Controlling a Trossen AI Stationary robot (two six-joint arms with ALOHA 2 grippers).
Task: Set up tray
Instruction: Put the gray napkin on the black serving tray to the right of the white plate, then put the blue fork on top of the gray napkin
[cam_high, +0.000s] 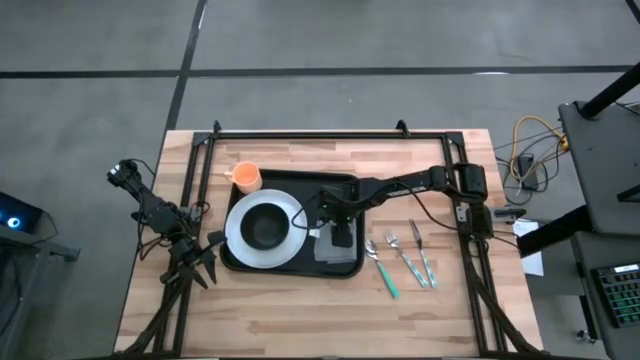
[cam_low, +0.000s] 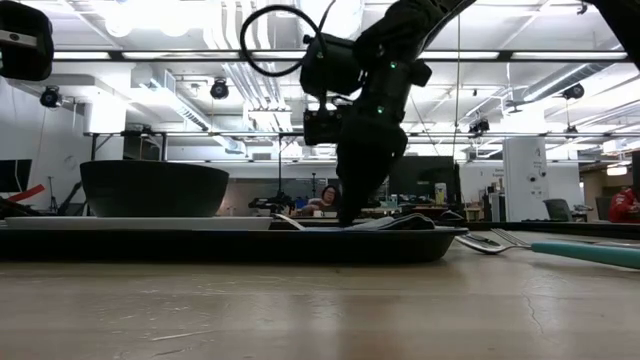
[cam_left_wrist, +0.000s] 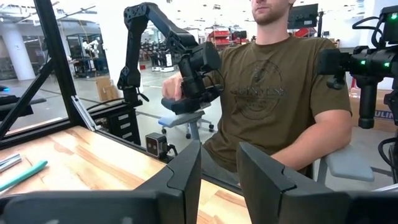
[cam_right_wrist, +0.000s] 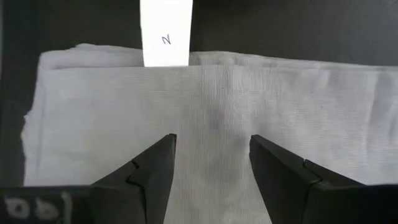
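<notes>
Right gripper (cam_right_wrist: 211, 163) is being held open directly above a folded white woven napkin (cam_right_wrist: 211, 118), its long axis crossing the finger gap; napkin is lying flat on the rimmed black tray (cam_high: 345, 262) mid-table. Left gripper (cam_high: 195, 262), open, is being parked off the tray's left edge, farther away

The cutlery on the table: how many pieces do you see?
3, all on the wood right of the tray: a teal-handled spoon, a fork and a knife. Whether more lies hidden under the napkin cannot be seen.
</notes>
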